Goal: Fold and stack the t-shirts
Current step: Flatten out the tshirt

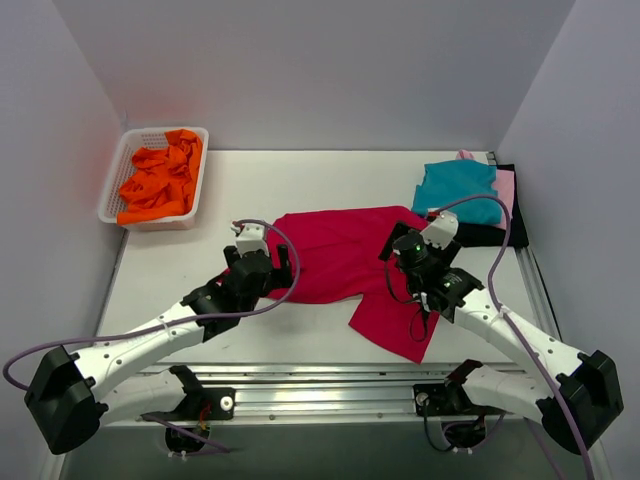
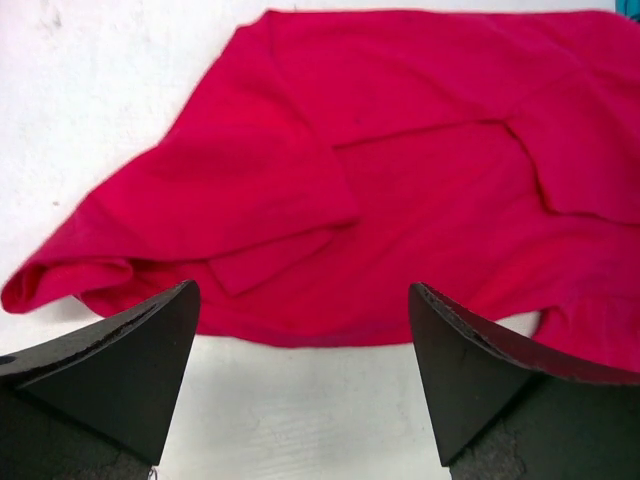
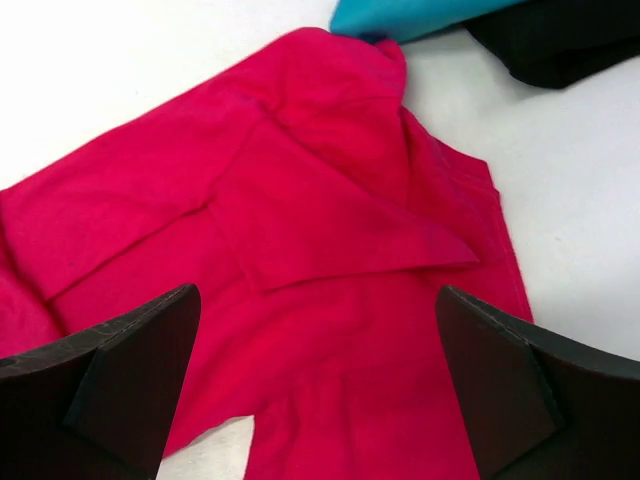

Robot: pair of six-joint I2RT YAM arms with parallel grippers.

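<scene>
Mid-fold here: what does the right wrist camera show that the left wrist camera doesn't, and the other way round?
Only the right wrist view shows the black shirt at its top edge, past the right gripper. Only the left wrist view shows the bunched corner of the red shirt, beyond the left gripper. Both show the red shirt lying creased on the white table, and open jaws holding nothing.

A lab test cell is suggested: a white table (image 1: pixel 250 185) is enclosed by plain walls (image 1: pixel 300 60), and two robot arms (image 1: pixel 140 345) are bolted to a metal rail (image 1: pixel 330 388).
</scene>
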